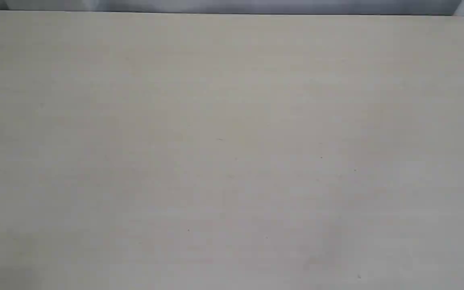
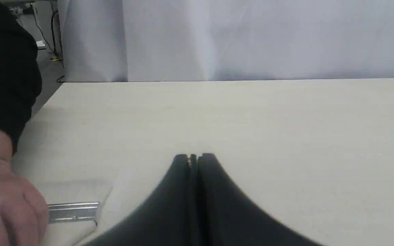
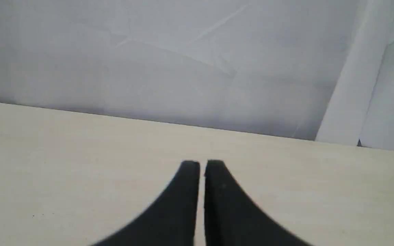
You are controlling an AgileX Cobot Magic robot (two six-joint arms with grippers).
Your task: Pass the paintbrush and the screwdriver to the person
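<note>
In the left wrist view the paintbrush (image 2: 75,205) lies on the pale table, showing its whitish bristles and silver ferrule; a person's hand (image 2: 7,201) covers its handle. My left gripper (image 2: 194,158) is shut with nothing in it, apart from the brush. In the right wrist view my right gripper (image 3: 202,164) is shut and empty above bare tabletop. The screwdriver is out of view in all frames. The exterior view shows only the table surface (image 1: 232,153), with neither gripper nor tool in it.
The person's black sleeve (image 2: 5,68) fills one side of the left wrist view. A white curtain (image 2: 238,37) hangs behind the table's far edge (image 2: 217,81). Cables lie on the floor (image 2: 48,51) past the table corner.
</note>
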